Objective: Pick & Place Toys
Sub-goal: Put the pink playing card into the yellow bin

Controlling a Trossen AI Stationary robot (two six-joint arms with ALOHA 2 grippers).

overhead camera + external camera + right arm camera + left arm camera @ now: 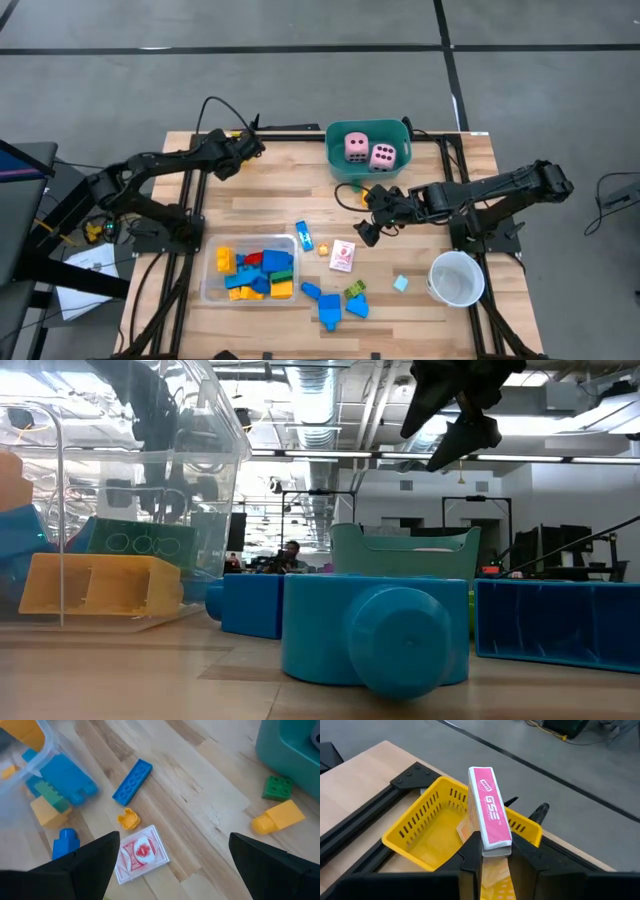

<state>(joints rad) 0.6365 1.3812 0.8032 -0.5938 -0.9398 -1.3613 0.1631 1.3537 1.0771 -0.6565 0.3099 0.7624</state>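
The left tool (492,857) pinches a pink card box (490,807) on edge above the yellow tray (422,817) at the bench's (280,190) far-left corner; held by its lower end only, it could tip on release and land on the rim or outside. The right tool (172,865) hangs spread wide over the pink-white card (142,852) mid-bench, and judging by the small orange piece (128,819) just beside it, a descending finger could knock that piece or skid the flat card away.
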